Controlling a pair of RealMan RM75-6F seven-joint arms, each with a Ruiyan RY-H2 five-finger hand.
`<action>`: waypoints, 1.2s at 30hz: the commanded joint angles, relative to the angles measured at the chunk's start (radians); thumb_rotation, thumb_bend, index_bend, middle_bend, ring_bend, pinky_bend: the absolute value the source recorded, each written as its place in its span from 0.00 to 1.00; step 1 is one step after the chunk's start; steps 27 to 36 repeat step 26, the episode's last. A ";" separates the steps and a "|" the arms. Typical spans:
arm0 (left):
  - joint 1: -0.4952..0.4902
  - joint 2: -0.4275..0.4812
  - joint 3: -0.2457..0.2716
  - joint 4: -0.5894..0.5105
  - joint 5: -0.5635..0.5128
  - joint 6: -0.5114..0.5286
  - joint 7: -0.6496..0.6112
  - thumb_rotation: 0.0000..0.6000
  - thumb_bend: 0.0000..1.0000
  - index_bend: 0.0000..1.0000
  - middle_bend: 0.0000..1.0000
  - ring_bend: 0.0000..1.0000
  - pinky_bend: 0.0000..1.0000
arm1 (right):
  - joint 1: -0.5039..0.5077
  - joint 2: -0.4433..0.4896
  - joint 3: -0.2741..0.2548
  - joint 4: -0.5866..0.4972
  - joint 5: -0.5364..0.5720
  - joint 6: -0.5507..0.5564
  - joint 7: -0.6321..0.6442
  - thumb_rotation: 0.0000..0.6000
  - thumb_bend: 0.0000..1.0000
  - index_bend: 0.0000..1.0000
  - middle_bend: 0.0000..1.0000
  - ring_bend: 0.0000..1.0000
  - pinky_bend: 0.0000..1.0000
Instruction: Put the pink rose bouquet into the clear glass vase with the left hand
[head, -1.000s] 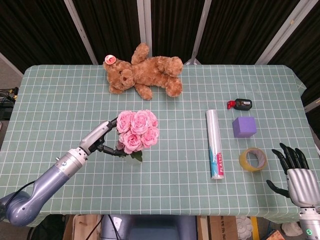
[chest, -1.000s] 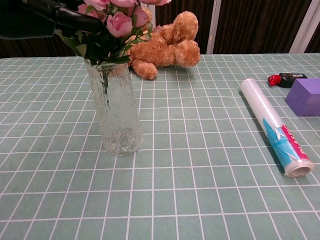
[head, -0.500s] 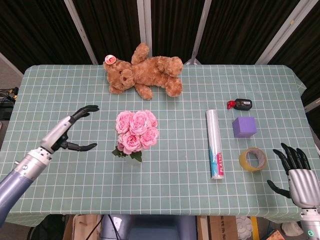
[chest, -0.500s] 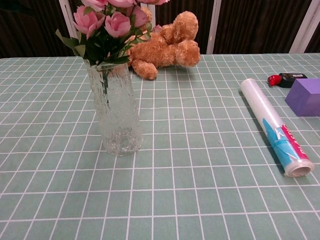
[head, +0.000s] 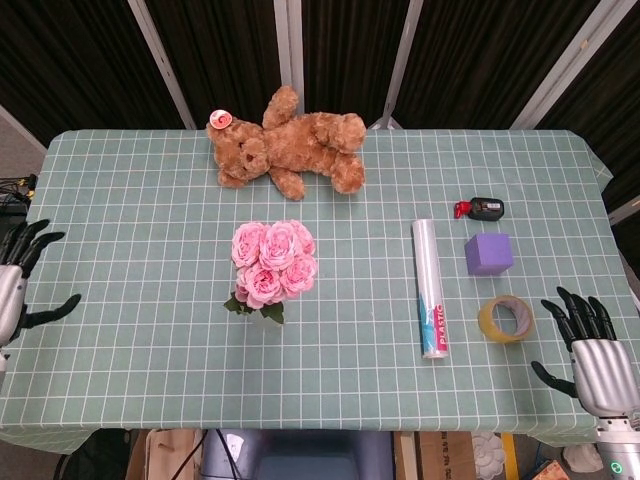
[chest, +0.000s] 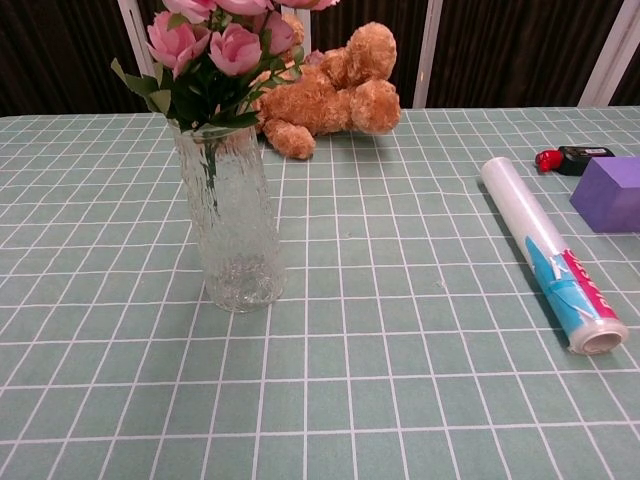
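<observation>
The pink rose bouquet (chest: 215, 50) already stands in the clear glass vase (chest: 232, 225) on the tabletop (head: 130, 200), so the left hand (head: 14, 285), fingers spread and empty, is best kept well clear

A: Where is the robot's left hand (head: 14, 280)?

B: At the far left edge of the head view, only partly in the picture. Its dark fingers (head: 38, 240) are spread apart and point up and to the right. The thumb sticks out to the right, lower down. It holds nothing.

A: And the right hand (head: 592, 350)?

B: Low in the right corner of the head view. The silver back of the hand faces the camera, and its black fingers (head: 573, 308) fan upward, apart from one another. The thumb reaches out to the left. It is empty too.

A: Does the chest view show either hand?

B: No, neither.
</observation>
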 joint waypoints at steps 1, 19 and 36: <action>0.103 -0.124 0.067 0.094 -0.049 0.125 0.112 1.00 0.24 0.19 0.05 0.00 0.09 | 0.002 -0.007 0.002 0.004 -0.006 0.005 -0.008 1.00 0.20 0.18 0.08 0.09 0.00; 0.073 -0.131 0.072 0.171 0.035 0.082 -0.004 1.00 0.24 0.17 0.05 0.00 0.07 | 0.013 -0.029 -0.006 0.017 -0.053 0.011 -0.055 1.00 0.20 0.18 0.08 0.09 0.00; 0.066 -0.140 0.077 0.207 0.070 0.083 -0.035 1.00 0.24 0.17 0.05 0.00 0.05 | 0.020 -0.027 -0.016 0.019 -0.072 0.003 -0.054 1.00 0.20 0.18 0.08 0.09 0.00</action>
